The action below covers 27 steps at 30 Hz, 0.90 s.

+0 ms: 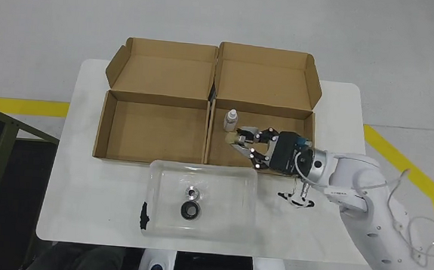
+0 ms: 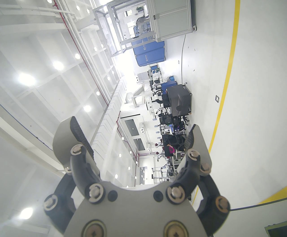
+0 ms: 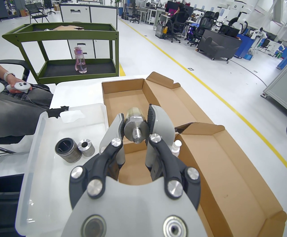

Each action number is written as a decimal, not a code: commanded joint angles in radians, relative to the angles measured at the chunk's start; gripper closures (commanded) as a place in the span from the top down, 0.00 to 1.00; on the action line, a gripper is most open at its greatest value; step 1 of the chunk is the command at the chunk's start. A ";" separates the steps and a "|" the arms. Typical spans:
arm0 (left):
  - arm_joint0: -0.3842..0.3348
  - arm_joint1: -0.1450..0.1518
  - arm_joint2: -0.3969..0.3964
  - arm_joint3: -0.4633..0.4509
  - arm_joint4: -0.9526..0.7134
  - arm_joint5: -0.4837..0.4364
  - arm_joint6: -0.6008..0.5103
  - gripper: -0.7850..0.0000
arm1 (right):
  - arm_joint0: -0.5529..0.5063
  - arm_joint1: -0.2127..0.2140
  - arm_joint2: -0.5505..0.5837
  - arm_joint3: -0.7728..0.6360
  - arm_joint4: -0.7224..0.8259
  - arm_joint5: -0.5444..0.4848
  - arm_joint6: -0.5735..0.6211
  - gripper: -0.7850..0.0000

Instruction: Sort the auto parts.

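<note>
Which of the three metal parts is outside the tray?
The threaded one, clamped in the right pincer over a cardboard box; the dark bearing and silver cylinder sit in the tray.

My right gripper (image 3: 134, 125) hung over the near corner of the right cardboard box (image 1: 279, 118), with the threaded fitting (image 3: 133, 129) clamped between its fingers. A small bottle (image 1: 231, 121) stood inside that box, just beside my fingertips on the side away from my body. The left cardboard box (image 1: 153, 130) lay beyond my fingertips, side by side with the right one. The clear tray (image 1: 227, 207) sat on the table (image 1: 92, 194), lower than my hand and nearer my body, just before both boxes. In it, apart from my fingers, the linear bearing (image 1: 190, 211) and the metal bushing (image 1: 192, 192) sat just beside each other.
</note>
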 commanded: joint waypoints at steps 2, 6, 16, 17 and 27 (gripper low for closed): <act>0.000 0.000 0.000 0.000 0.000 0.000 0.000 1.00 | 0.009 -0.003 -0.003 0.014 -0.002 0.012 -0.011 0.00; 0.000 0.000 0.000 0.000 0.000 0.000 0.000 1.00 | 0.024 -0.007 -0.007 0.037 -0.003 0.034 -0.017 0.00; 0.000 0.000 0.000 0.000 0.000 0.000 0.000 1.00 | 0.057 -0.016 -0.027 0.120 -0.018 0.097 0.036 0.00; 0.000 0.000 0.000 0.000 0.000 0.000 0.000 1.00 | 0.062 -0.017 -0.030 0.131 -0.020 0.099 0.044 0.00; 0.000 0.000 0.000 0.000 0.000 0.000 0.000 1.00 | 0.143 -0.019 -0.064 0.206 -0.104 0.027 0.186 0.00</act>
